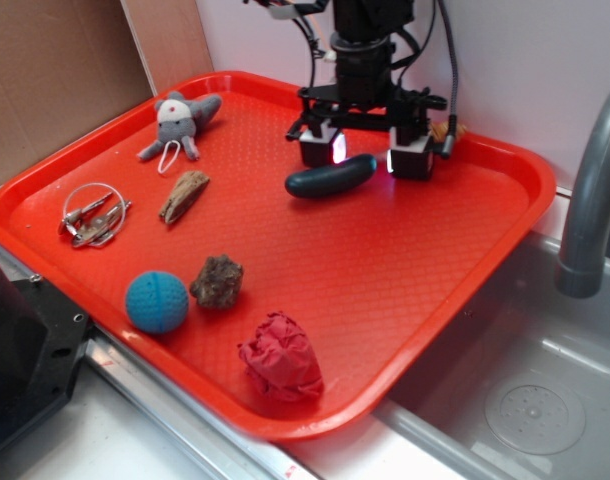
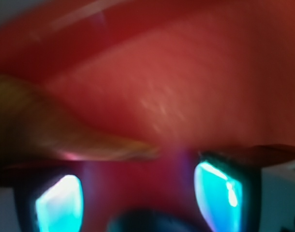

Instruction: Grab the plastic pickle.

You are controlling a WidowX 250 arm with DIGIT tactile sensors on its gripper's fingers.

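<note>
So the gripper was parked near the back rim of the red tray, jaws spread wide and holding nothing. The plastic pickle lay on the tray just in front of the gap between the fingers, its near end poking out to the side past one finger, so not actually pinched. Whether the pads touched it, couldn't tell. The wrist view was super blurry: two glowing teal pads and a dark rounded blob at the bottom edge between them, probably the pickle.

Room-wise, a big bare stretch of tray lay out in front of the tool. Further out toward the front rim sat a brown rock touching a blue ball, plus a crumpled red paper wad. Off to one side were a wood chip, a wire ring thing and a little plush mouse. A white wall stood right behind, and a sink with a grey faucet beyond the tray's other edge.
</note>
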